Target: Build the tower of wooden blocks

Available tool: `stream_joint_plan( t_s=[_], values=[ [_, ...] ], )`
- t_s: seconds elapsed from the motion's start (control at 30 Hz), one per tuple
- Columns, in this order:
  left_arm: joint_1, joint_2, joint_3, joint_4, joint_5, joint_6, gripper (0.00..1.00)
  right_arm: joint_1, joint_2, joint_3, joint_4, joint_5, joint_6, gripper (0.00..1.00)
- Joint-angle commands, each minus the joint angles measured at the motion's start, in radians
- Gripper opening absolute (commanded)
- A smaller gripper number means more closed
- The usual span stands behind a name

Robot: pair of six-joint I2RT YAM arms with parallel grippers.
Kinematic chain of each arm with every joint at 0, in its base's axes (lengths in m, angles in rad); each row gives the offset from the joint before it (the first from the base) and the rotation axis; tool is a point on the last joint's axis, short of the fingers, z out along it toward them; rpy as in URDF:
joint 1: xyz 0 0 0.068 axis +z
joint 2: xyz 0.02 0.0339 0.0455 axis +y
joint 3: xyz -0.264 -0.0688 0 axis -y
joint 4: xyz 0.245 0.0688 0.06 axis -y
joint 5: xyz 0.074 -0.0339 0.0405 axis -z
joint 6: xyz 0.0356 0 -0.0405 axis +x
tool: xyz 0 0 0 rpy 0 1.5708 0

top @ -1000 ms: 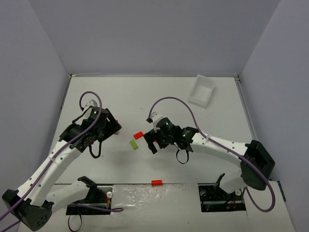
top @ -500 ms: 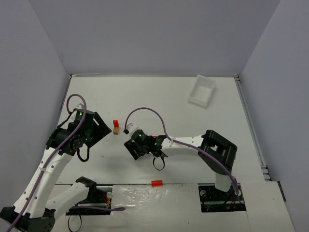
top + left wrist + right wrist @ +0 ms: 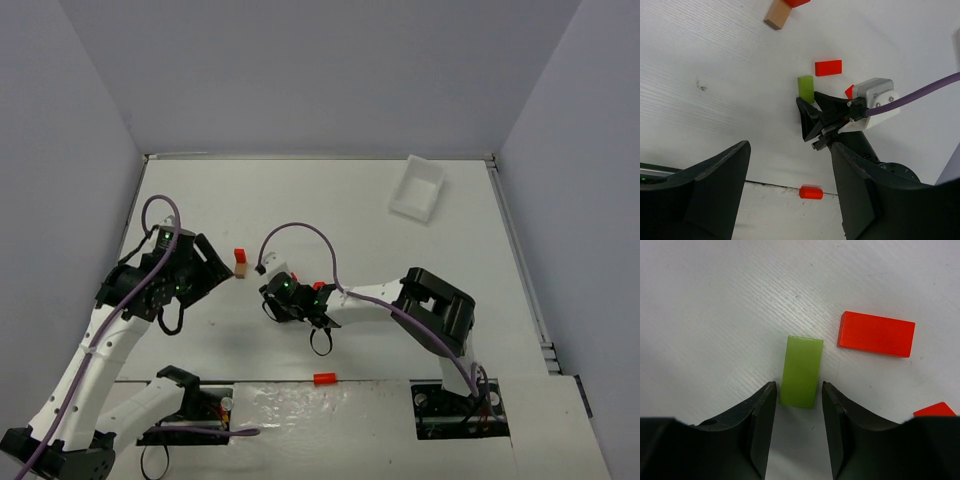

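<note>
The wood block tower (image 3: 240,262) is a red block on a plain tan block (image 3: 778,15), standing left of centre. A lime green block (image 3: 801,371) lies flat on the table, and a flat red block (image 3: 876,334) lies just beside it. My right gripper (image 3: 798,385) is low over the table, shut on the green block's near end, with one finger against each long side. In the top view my right gripper (image 3: 272,300) hides that block. My left gripper (image 3: 220,272) hangs open just left of the tower, holding nothing.
A red cylinder (image 3: 323,379) lies at the table's near edge, and the left wrist view shows it as the red cylinder (image 3: 811,192) between my left fingers. A white tray (image 3: 418,187) sits at the back right. Another red block corner (image 3: 935,410) shows near my right gripper.
My right arm swung left onto the green block and its jaws closed in on it. My left arm drew back to the left, uncovering the red-on-tan stack.
</note>
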Motion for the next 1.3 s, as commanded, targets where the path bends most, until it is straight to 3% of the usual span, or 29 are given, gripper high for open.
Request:
stream_joint_plan(
  t_s=[0.0, 0.17, 0.27, 0.67, 1.27],
  values=[
    [0.007, 0.004, 0.043, 0.000, 0.020, 0.016, 0.63, 0.007, -0.030, -0.049, 0.095, 0.049, 0.015, 0.28],
    [0.007, 0.028, 0.059, 0.003, 0.089, -0.011, 0.63, 0.013, -0.153, -0.144, 0.182, 0.058, -0.033, 0.07],
    [0.007, 0.065, 0.087, 0.004, 0.135, -0.026, 0.63, 0.034, -0.241, -0.199, 0.264, 0.091, -0.090, 0.00],
    [-0.021, 0.250, 0.272, 0.035, 0.378, -0.128, 0.63, 0.113, -0.479, -0.324, 0.481, 0.272, -0.324, 0.00],
    [-0.047, 0.405, 0.311, 0.037, 0.509, -0.098, 0.62, 0.145, -0.562, -0.280, 0.489, 0.311, -0.571, 0.00]
  ],
)
